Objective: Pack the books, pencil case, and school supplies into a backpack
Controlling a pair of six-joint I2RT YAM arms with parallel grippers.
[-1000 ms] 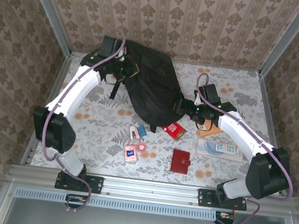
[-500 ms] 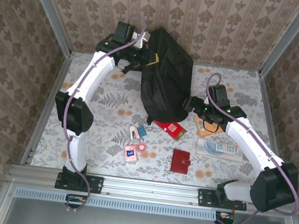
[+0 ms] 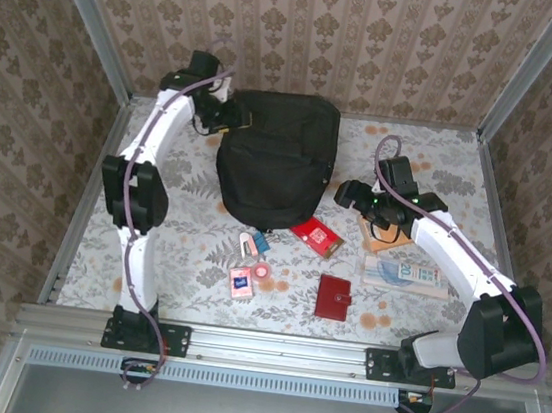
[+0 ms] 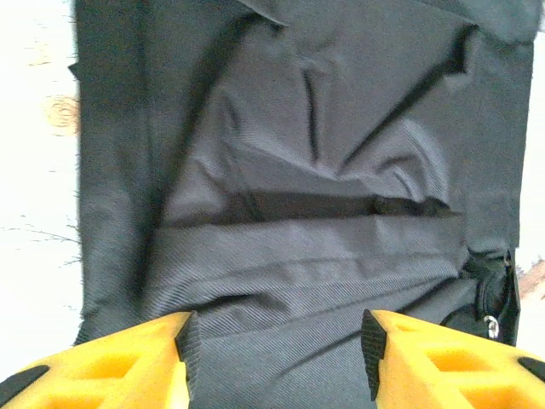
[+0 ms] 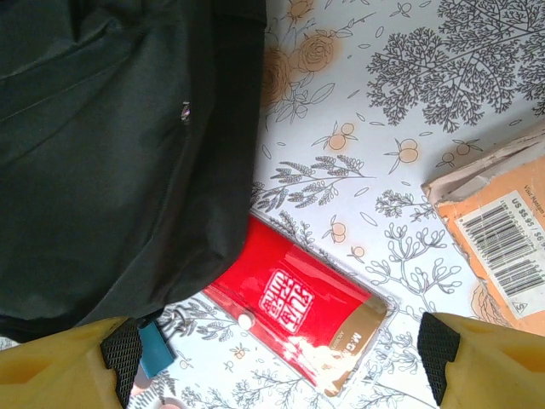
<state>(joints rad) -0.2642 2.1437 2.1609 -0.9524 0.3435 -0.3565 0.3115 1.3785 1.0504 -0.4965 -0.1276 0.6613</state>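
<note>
Top external shows one backpack [image 3: 271, 161]: black woven fabric, squarish, slumped flat at the far middle of the flower-printed table [image 3: 183, 225]. Two books [image 3: 407, 275] lie to its right, an orange-tan paperback [image 3: 393, 241] and, nearer the arm bases, a white one whose large teal print cannot be read. One glossy red pack [image 3: 316, 236] sits at the backpack's near right corner, and one dark red wallet-like case [image 3: 333, 297] with a snap lies nearer still. The school supplies [image 3: 243, 279] are four small pieces grouped just below the bag: a blue clip [image 3: 262, 241], a pink-white piece [image 3: 246, 246], a pink tape roll [image 3: 262, 270] and a pink card with a blue square [image 3: 240, 284]

In the right wrist view the paperback's corner carries a white barcode label with a price line starting "US $". The red pack, under clear plastic, bears a white square seal of characters and has a tan end. The right gripper [image 5: 279, 345] hangs over it, yellow fingers spread wide, holding nothing

In the left wrist view the left gripper [image 4: 277, 341] has its yellow fingers parted above ribbed, creased backpack fabric, with nothing clamped between them; a metal zip pull [image 4: 492, 322] shows at the right
</note>
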